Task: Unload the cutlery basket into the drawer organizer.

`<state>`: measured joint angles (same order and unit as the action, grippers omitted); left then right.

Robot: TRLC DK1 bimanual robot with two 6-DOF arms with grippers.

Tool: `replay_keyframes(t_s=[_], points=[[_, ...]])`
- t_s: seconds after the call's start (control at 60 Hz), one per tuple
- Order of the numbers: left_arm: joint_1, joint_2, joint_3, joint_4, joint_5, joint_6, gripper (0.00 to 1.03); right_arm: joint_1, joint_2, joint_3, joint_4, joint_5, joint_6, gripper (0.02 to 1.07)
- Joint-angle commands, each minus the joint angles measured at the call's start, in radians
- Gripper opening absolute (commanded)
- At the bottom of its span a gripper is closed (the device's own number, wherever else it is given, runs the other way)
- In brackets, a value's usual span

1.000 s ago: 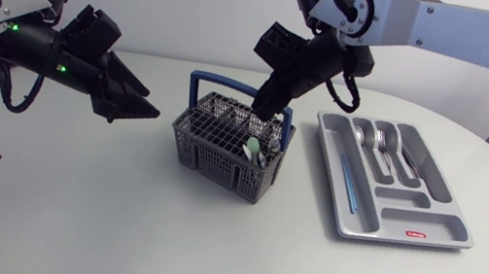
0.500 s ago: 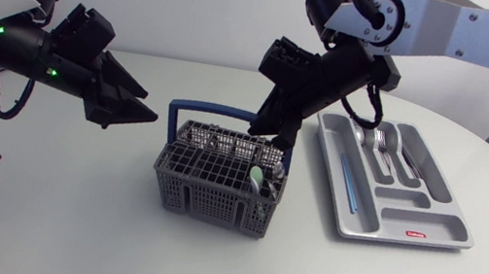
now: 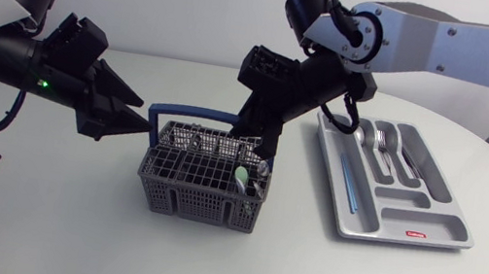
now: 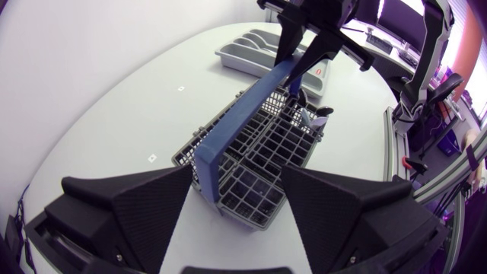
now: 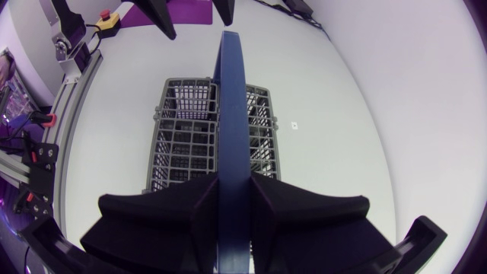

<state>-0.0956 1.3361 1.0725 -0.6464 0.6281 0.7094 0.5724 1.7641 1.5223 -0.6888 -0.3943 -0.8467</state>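
Partly unloaded: metal cutlery (image 3: 379,147) lying in grey plastic drawer organizer (image 3: 352,223). Green-handled utensil (image 3: 242,174) and others left in grey mesh cutlery basket (image 3: 201,194), mid-table. Right gripper (image 5: 232,190) pinching blue handle (image 3: 191,114); left gripper (image 3: 134,118) spread at the handle's other end.

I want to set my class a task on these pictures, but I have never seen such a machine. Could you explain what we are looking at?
This is a robot with two arms working at a white table. One picture looks down from above. The other two come from small cameras on each arm's wrist. In the middle is a grey cutlery basket with a blue handle. Beside it on the table lies a grey drawer organizer that already holds some cutlery. The right gripper is shut on the handle. The left gripper is open, close to the handle's other end.
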Motion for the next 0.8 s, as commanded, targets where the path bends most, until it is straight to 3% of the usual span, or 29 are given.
replay_keyframes(t_s=[0.0, 0.033, 0.05, 0.083, 0.133, 0.217, 0.483, 0.55, 0.783], points=[[-0.016, -0.025, -0.034, -0.002, 0.010, 0.025, 0.81, -0.009, -0.025, -0.042, 0.055, 0.006, -0.054, 0.08], [-0.019, -0.029, -0.037, -0.002, 0.010, 0.024, 0.81, -0.014, -0.034, -0.054, 0.069, 0.017, -0.054, 0.20], [-0.019, -0.032, -0.039, -0.002, 0.010, 0.024, 0.81, -0.014, -0.040, -0.060, 0.078, 0.021, -0.052, 0.32], [-0.021, -0.037, -0.039, -0.002, 0.010, 0.022, 0.81, -0.016, -0.057, -0.076, 0.101, 0.037, -0.046, 0.66], [-0.026, -0.043, -0.040, -0.002, 0.010, 0.021, 0.81, -0.022, -0.087, -0.096, 0.149, 0.052, -0.026, 0.92], [-0.032, -0.055, -0.043, -0.002, 0.010, 0.019, 0.81, -0.031, -0.132, -0.102, 0.175, 0.060, 0.003, 1.02], [-0.041, -0.117, -0.072, -0.004, 0.010, 0.016, 0.81, -0.039, -0.411, -0.218, 0.232, 0.092, 0.123, 1.02], [-0.046, -0.132, -0.089, -0.002, 0.010, 0.018, 0.81, -0.045, -0.515, -0.333, 0.333, 0.152, 0.193, 0.98], [-0.105, -0.160, -0.148, 0.021, -0.011, 0.019, 0.81, 0.021, -0.721, -0.671, 0.460, 0.390, 0.383, 0.87]])
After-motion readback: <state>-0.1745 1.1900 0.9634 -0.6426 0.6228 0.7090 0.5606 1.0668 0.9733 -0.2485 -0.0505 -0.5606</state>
